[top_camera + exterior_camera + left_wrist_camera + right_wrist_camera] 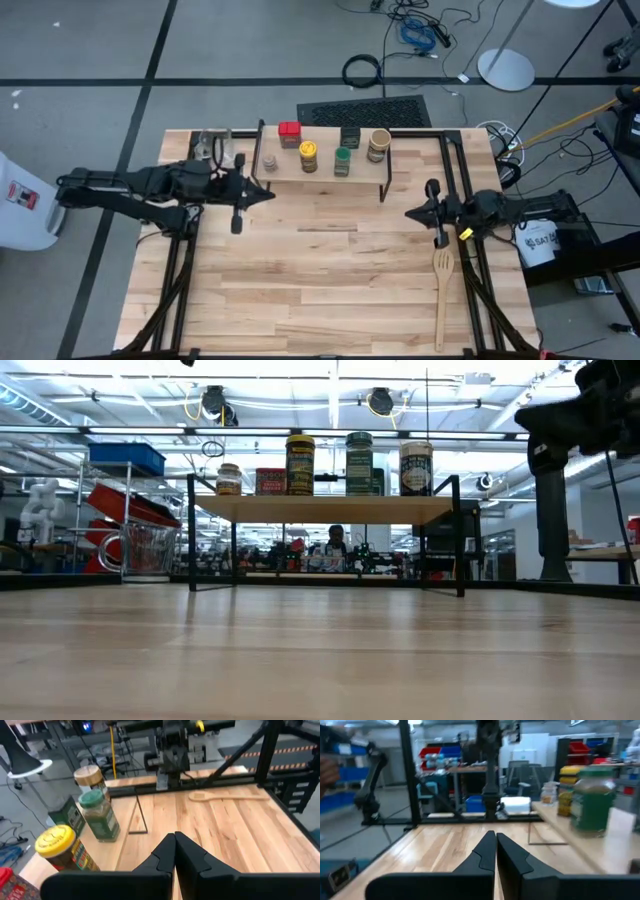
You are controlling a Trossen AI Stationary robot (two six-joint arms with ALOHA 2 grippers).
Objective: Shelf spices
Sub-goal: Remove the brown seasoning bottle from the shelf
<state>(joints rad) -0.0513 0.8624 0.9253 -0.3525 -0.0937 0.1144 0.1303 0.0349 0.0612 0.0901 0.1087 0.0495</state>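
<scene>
A low rack with a light wooden plank top and thin black legs (325,165) stands at the far edge of the pale wooden bench (320,290). All six spice containers sit on its plank. A tiny brown jar (270,162) is at the rack's left end. A red square tin (289,131) stands next to it, toward the rack's back edge. A yellow-lidded jar (308,155) and a green-lidded jar (342,160) stand mid-plank. A dark tin (350,137) sits behind the green-lidded jar, and a taller tan cylindrical jar (378,145) stands at the rack's right end.

A clear glass cup (212,146) sits on the bench just left of the rack. A wooden spatula (442,295) lies well to the rack's front right.

The left claw (268,193) hovers just in front of the rack's left end, fingers pressed together, holding nothing. The right claw (410,213) waits near the rack's front right leg, likewise closed and empty, just beyond the spatula's blade.
</scene>
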